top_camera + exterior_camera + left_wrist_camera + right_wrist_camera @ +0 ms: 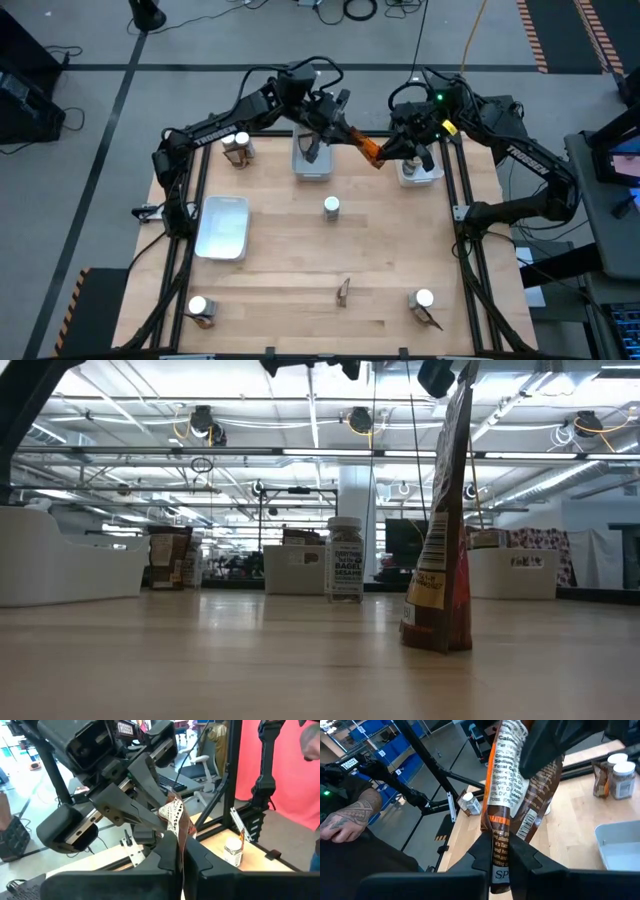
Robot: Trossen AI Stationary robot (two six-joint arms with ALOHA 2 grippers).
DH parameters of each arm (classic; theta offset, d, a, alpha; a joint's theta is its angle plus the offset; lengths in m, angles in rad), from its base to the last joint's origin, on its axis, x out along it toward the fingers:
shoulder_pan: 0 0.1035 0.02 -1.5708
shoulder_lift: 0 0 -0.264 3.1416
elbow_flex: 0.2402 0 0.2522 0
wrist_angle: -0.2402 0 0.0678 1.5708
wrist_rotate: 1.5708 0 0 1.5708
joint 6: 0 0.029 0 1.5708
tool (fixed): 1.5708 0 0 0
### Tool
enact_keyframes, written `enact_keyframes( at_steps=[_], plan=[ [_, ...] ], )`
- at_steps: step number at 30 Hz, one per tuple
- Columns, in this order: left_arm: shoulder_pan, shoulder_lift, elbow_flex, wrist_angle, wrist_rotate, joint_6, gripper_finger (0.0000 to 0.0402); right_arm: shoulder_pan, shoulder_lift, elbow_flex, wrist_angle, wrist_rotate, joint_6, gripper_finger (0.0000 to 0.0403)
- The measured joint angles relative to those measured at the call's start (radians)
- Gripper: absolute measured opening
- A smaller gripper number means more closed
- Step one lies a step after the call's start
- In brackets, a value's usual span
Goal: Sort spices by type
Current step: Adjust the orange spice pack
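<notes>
Overhead, the wooden table (pixel 300 270) shows pale planks framed by dark rails, and everything below is placed against the middle jar (pixel 331 207), a small glass cylinder with a white cap standing alone near the centre. Left of it lies a shallow white rectangular tray (pixel 224 227) with rounded corners. Farther left and nearer the front edge stands another white-capped jar (pixel 199 308) against a dark packet. Behind and left of the middle jar, two capped jars and a packet (pixel 238 148) stand together. Directly behind it sits a grey tray (pixel 311 162), and above that the left gripper (pixel 340 124) pinches one end of a glossy, crinkled brown-and-orange packet (pixel 365 146). The right gripper (pixel 385 152) has its fingers pressed on the packet's other end, so both hold it in the air. Right of the middle jar, toward the front, a flat packet (pixel 344 290) stands on edge, then a capped jar (pixel 424 299). Beyond the table the room has grey flooring, cables and bright ceiling lights.
</notes>
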Motion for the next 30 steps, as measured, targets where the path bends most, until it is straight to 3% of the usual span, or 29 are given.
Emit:
enact_keyframes(
  at_steps=[9, 14, 19, 24, 30],
  plan=[
    [0.086, 0.0, 0.03, 0.002, 0.15, -0.2, 0.0004, -0.002, -0.026, 0.0, 0.122, 0.013, -0.053, 0.0159],
    [0.166, 0.0, 0.039, 0.093, 0.292, -0.476, 0.0002, -0.006, -0.091, 0.001, 0.149, 0.151, -0.193, 0.0208],
    [0.193, 0.0, 0.032, 0.221, 0.284, -0.779, 0.0002, 0.042, -0.126, 0.001, 0.199, 0.363, -0.348, 0.0204],
    [0.191, 0.004, 0.031, 0.392, 0.195, -1.115, 0.0002, 0.119, -0.118, 0.001, 0.257, 0.532, -0.426, 0.0177],
    [0.205, 0.004, 0.03, 0.496, 0.147, -1.274, 0.0002, 0.171, -0.118, 0.0, 0.314, 0.698, -0.483, 0.0109]
  ],
)
